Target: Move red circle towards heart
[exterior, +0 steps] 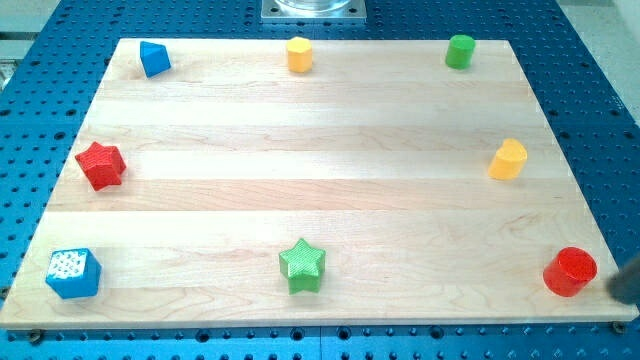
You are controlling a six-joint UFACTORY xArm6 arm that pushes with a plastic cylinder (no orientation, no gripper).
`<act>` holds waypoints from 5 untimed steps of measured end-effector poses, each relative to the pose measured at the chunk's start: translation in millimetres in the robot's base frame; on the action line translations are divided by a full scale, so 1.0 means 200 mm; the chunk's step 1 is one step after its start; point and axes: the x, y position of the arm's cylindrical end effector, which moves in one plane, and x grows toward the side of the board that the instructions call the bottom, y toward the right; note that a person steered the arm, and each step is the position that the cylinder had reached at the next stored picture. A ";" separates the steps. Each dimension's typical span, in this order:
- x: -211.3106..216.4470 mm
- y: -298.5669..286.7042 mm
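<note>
My tip [616,291], a bare rod with no fingers to open or close, shows as a dark blur at the view's right edge. It is just right of and slightly below the red circle [570,271], though I cannot tell if they touch. The circle sits in the worktop's [330,190] bottom-right corner. The yellow block I take for the heart [508,159] lies above and left, so this far side suits pushing towards it.

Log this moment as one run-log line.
target: red round block, board's bottom-right corner | my tip: just right of it | goal: yellow heart-shaped block, above target | contact: unclear
</note>
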 end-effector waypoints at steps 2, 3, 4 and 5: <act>-0.16 -0.14; -0.09 0.12; 0.11 0.14; 0.08 -0.05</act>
